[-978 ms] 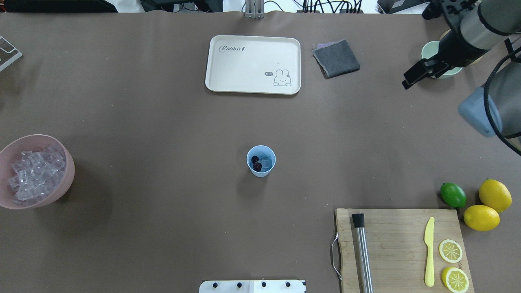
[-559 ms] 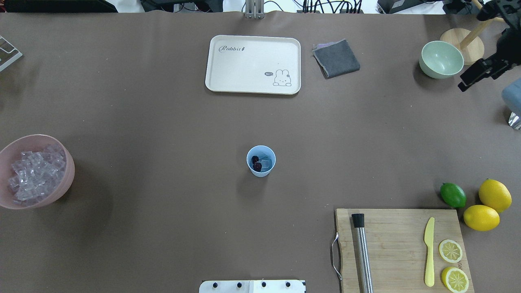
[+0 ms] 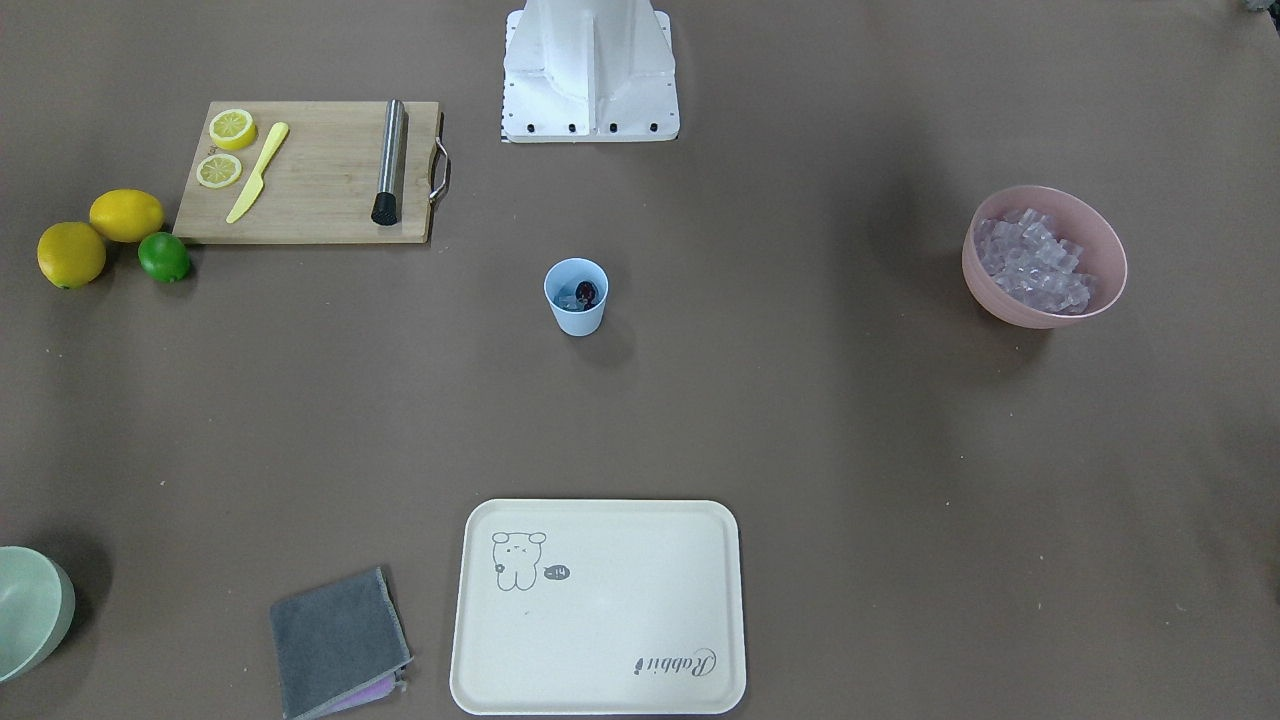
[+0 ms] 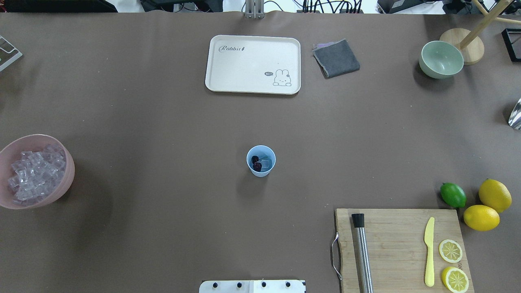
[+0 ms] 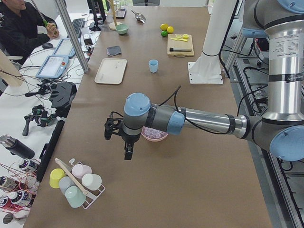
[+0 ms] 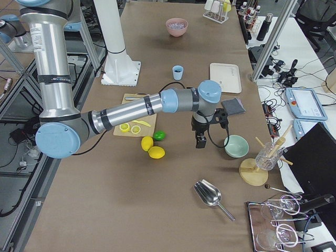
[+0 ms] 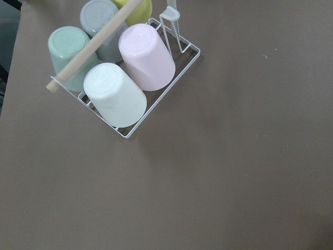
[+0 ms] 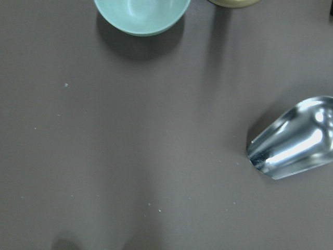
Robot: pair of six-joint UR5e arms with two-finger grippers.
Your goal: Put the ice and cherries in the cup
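From where I stand, the cup (image 4: 261, 160) sits upright in the middle of the table, well apart from everything else. The cherries (image 4: 256, 162) lie inside it beside a cube of ice (image 4: 266, 164). More ice is heaped in the pink bowl (image 4: 70, 173) out at the robot's left end, and in the left side view the left arm's wrist hides part of that bowl. The left gripper (image 5: 128, 153) hangs fingers down over that end, between the pink bowl and a wire rack of upturned cups (image 7: 119, 78). I cannot tell whether its fingers are apart or together. The right gripper (image 6: 200, 142) hangs fingers down over the far right end, between the lime (image 4: 453, 195) with its two lemons (image 4: 494, 195) and the pale green bowl (image 4: 441, 59). A metal scoop (image 6: 209, 194) lies nearby. I cannot tell how that gripper's fingers stand either. On the robot's right near side is a cutting board (image 4: 399, 244) carrying a steel muddler (image 4: 362, 252), a yellow knife (image 4: 429, 252) and two lemon halves (image 4: 450, 250). Across the table lie a cream tray (image 4: 244, 65) and, just beside it, a folded grey cloth (image 4: 336, 58).
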